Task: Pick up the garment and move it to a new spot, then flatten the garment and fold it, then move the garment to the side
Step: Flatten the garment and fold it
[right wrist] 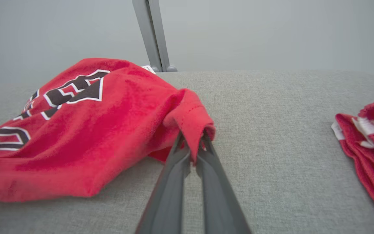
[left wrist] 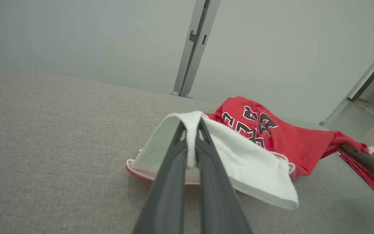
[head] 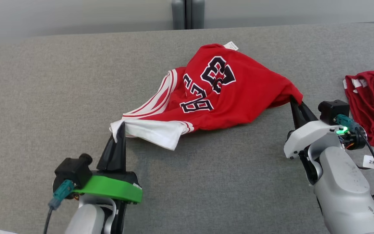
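Left claw [head: 121, 130] up close at the lower left of the head view, dark fingers pressed together, pinching a white fold [head: 154, 131] at one end of the garment [head: 226, 97]. The left wrist view confirms it: white cloth is draped over the tips and squeezed into the narrow slot between the fingers, lifted clear of the grey table [head: 60, 81]. Across on the other side, the right claw [head: 295, 102] is clamped too, and a red hemmed corner is caught right at its tips, bunched and raised off the surface. Between the two claws hangs the garment itself, a red jersey with black-and-white lettering and white stripes. It is humped up beyond both sets of fingertips and its near edge sags onto the table. A small white tag [head: 231, 45] pokes out at the far edge, well beyond the right claw. Off to the right claw's outer side lies a second red cloth [head: 372, 107], crumpled and apart from the jersey. Past everything, a grey post [head: 187, 13] stands behind the table.
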